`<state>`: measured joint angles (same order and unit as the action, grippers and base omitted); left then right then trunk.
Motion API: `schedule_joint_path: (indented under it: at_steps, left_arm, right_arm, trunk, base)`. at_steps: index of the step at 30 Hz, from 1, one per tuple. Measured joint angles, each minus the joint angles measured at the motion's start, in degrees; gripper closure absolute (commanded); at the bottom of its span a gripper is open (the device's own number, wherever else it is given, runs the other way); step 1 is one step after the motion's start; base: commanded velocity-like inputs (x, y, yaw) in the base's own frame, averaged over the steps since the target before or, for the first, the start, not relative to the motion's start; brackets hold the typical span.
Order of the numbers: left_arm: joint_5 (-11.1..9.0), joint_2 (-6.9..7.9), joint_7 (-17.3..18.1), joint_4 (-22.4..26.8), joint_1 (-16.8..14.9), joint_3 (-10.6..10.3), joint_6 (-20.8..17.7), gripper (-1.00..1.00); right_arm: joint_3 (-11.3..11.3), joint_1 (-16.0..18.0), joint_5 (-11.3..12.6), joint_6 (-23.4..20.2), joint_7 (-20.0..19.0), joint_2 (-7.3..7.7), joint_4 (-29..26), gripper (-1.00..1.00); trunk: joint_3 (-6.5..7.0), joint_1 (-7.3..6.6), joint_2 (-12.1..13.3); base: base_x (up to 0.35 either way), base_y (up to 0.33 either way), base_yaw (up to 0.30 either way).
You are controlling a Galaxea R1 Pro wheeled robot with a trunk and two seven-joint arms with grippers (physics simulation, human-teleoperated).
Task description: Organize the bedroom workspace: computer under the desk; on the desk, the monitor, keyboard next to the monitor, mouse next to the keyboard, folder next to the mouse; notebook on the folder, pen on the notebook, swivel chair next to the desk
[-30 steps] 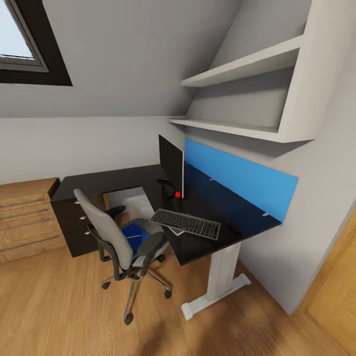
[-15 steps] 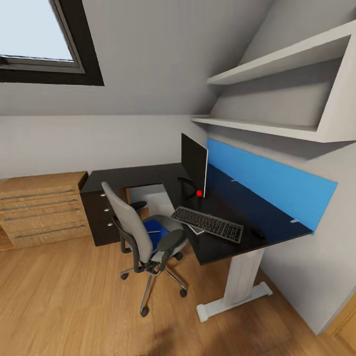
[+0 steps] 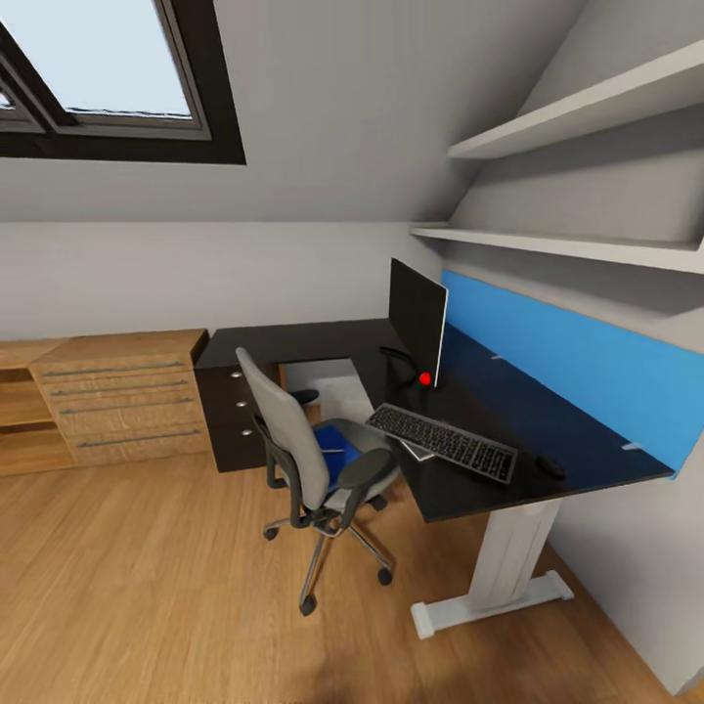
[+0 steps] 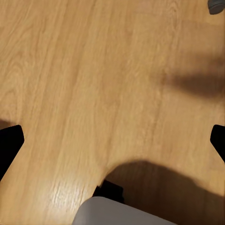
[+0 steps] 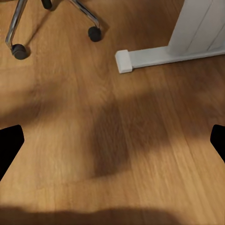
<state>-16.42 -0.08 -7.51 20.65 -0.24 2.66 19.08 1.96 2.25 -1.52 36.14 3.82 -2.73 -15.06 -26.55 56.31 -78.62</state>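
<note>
Blue folder [image 3: 337, 452] unmoved; camera panned left.

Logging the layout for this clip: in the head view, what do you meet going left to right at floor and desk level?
Light-wood drawer chest → swivel chair → keyboard → mouse.
</note>
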Motion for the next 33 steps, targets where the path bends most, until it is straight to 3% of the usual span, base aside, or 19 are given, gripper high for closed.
schedule_joint_path:
  at_steps: [8,17,33]
  left_arm:
    - [0.0,0.05,0.0,0.2,0.0,0.2,0.9,-1.00]
    - [-0.1,0.08,0.1,0.2,0.0,0.2,5.8,-1.00]
    - [-0.1,0.00,0.1,0.0,0.0,0.0,6.0,-1.00]
  right_arm:
    - [0.1,0.0,-0.1,0.0,0.0,0.00,0.1,-1.00]
    - [0.0,0.0,-0.1,0.0,-0.1,0.00,0.3,-1.00]
    - [0.0,0.0,0.1,0.0,-0.1,0.00,0.3,-1.00]
  trunk:
    - [-1.45,1.76,-3.2]
    - [-3.07,3.74,-6.8]
    - [-5.94,7.25,-13.2]
  base:
    - [0.000,0.000,0.010]
    - [0.000,0.000,0.000]
    - [0.000,0.000,0.000]
